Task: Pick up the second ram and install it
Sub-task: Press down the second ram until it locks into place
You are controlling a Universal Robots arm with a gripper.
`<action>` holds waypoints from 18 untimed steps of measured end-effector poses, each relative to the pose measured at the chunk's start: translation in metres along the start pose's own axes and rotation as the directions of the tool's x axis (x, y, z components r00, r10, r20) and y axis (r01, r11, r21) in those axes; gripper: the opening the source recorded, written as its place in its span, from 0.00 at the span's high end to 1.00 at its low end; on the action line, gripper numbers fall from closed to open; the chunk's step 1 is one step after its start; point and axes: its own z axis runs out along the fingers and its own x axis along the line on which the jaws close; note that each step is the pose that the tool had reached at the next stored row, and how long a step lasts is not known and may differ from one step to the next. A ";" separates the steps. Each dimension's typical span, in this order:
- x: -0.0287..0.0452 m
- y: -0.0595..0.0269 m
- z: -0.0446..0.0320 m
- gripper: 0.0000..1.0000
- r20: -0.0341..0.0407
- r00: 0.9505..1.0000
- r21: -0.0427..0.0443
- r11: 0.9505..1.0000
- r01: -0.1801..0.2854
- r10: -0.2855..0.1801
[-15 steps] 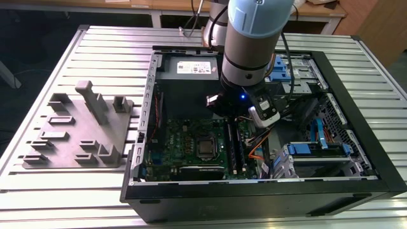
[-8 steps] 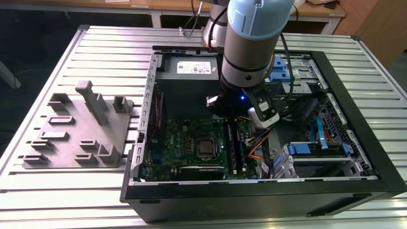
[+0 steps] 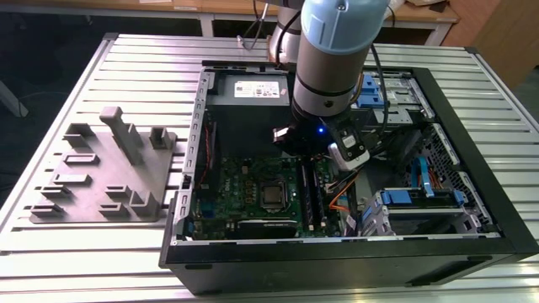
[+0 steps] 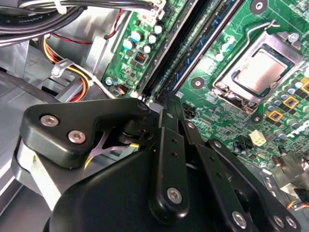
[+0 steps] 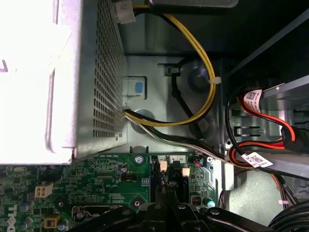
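Note:
My gripper (image 4: 165, 96) is low inside the open computer case (image 3: 471, 243), its fingertips drawn together and shut over one end of the long memory slots (image 3: 312, 192) on the green motherboard (image 3: 244, 186). A thin dark strip, which looks like the second ram (image 4: 193, 41), lies along the slot straight ahead of the fingertips; I cannot tell whether they touch it. In the first wrist view the slot ends with their pale latches (image 5: 163, 166) sit just beyond the gripper (image 5: 166, 209).
A grey blocky fixture (image 3: 110, 173) stands on the slatted table on the exterior view's left of the case. The processor socket (image 4: 258, 72) is beside the slots. The power supply box (image 5: 58, 77), yellow and red cables (image 5: 203, 63) and blue drive bays (image 3: 421, 196) crowd the case.

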 end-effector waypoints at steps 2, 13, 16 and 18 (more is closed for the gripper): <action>0.0000 -0.0001 0.0005 0.93 0.000 1.000 -0.001 1.000 0.000 0.000; 0.0002 -0.0003 0.0025 0.93 0.000 1.000 -0.001 1.000 0.000 0.000; 0.0002 -0.0003 0.0026 0.93 0.000 1.000 -0.001 1.000 0.000 0.000; 0.0002 -0.0003 0.0032 0.93 0.000 1.000 -0.001 1.000 0.000 0.000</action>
